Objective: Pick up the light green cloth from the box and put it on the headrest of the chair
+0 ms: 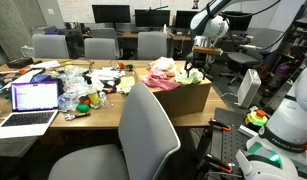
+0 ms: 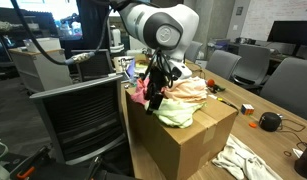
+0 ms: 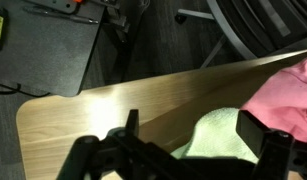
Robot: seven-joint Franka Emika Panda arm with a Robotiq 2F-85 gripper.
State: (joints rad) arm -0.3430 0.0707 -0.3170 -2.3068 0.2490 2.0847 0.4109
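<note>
The light green cloth (image 2: 178, 112) lies at the near edge of the closed cardboard box (image 2: 188, 150), partly draped over its side. It also shows in the wrist view (image 3: 221, 135) and in an exterior view (image 1: 196, 76). My gripper (image 2: 157, 88) hangs over the box, just above the cloths. In the wrist view my gripper (image 3: 193, 130) is open, with the green cloth between its two fingers. A grey chair (image 1: 145, 125) stands in front of the table beside the box (image 1: 183, 97). In an exterior view it appears as a dark-backed chair (image 2: 81, 115).
A pink cloth (image 2: 143, 93) and other pale cloths (image 2: 188, 88) lie on the box. The wooden table (image 1: 93, 108) holds a laptop (image 1: 33, 100) and clutter. More cloths (image 2: 248, 158) lie beside the box. Other chairs (image 1: 98, 47) stand behind the table.
</note>
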